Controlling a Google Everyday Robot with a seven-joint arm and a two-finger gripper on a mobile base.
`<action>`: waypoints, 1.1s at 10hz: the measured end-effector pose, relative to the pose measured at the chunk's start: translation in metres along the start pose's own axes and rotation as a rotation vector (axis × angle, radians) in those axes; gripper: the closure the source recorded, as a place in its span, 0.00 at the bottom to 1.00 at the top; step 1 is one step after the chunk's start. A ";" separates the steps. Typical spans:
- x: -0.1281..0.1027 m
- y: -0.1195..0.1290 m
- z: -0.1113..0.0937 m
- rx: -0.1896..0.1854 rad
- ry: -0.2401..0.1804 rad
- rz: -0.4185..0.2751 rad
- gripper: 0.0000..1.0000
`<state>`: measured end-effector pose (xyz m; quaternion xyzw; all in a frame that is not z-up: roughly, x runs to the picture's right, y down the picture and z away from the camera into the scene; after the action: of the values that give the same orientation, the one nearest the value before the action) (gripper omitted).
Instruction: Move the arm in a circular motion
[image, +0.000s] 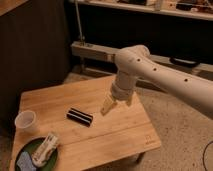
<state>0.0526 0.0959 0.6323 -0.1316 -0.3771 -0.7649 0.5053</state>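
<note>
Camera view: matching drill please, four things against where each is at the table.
1. beige-tipped claw of glossy white tubular arm
2. flat black rectangular box
3. small translucent white cup
4. round green plate

a. left edge of the light wooden table
b. near-left corner
c. table's middle
d. over the table, right of the box

Pairs: 1-d, 2-c, 3-a, 4-b

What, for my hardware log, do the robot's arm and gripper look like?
The arm is a thick, glossy white tube with rounded, bulbous joints. A row of small dark holes runs along its long link. It narrows through a short white wrist to the gripper, which is beige at its tip and sits over the wooden table. No cables or printed markings show on it.
</note>
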 end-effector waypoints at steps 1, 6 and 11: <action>-0.012 -0.008 0.003 0.001 -0.006 0.026 0.20; -0.085 -0.103 0.023 0.050 -0.019 0.250 0.20; -0.051 -0.187 0.040 0.084 -0.020 0.134 0.20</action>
<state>-0.0945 0.1974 0.5465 -0.1428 -0.4040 -0.7117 0.5567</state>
